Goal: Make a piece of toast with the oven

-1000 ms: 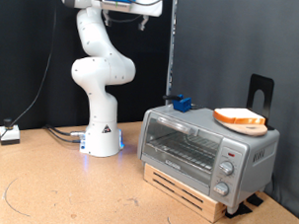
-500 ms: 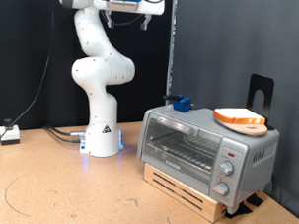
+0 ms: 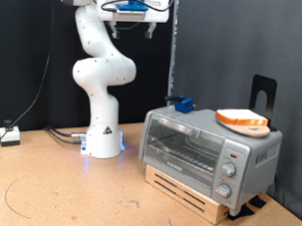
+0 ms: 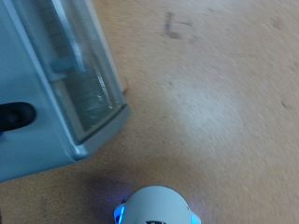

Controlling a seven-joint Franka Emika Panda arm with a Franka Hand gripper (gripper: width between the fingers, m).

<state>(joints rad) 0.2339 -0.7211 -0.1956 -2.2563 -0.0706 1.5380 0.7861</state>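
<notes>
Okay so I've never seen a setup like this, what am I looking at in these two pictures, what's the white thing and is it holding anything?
The white thing is a robot arm with its gripper raised high, near the exterior view's top. It holds nothing that these pictures show. One picture comes from a camera off the arm. The other comes from a camera on the hand looking down, showing the oven and the arm's white base. The silver oven has its door closed. On top of it sit the piece of toast on a round board and a small blue object.

open tabletop [image 3: 49, 189] before the shut oven [image 3: 205, 150].
</notes>
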